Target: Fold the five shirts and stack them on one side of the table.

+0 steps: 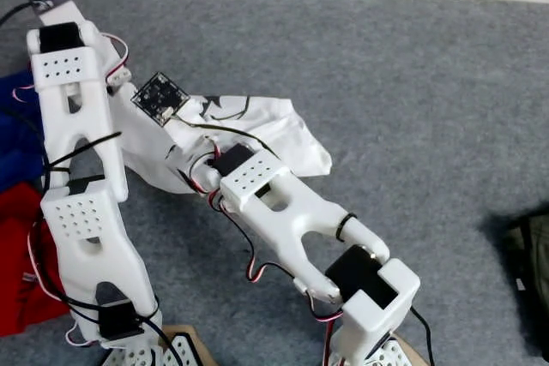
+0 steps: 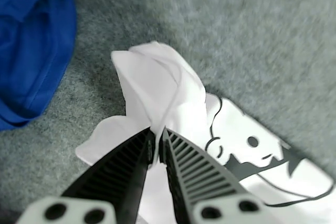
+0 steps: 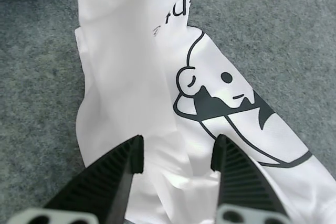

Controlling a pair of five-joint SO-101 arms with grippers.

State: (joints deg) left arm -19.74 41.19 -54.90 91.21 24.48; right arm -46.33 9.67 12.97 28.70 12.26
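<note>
- Grey carpeted table (image 1: 412,83): a white shirt (image 1: 274,135) with a black cartoon print lies crumpled left of centre, near a blue shirt (image 2: 31,40) and a red shirt (image 1: 17,246) at the left edge.
- Left gripper (image 2: 158,142) is clamped on a raised fold of the white shirt.
- Right gripper (image 3: 177,156) is held apart just over the cloth, with nothing gripped.
- Step is judged as an early fold of the white shirt.
- Next, the raised fold should be released by the left gripper, with the right gripper kept open.
</note>
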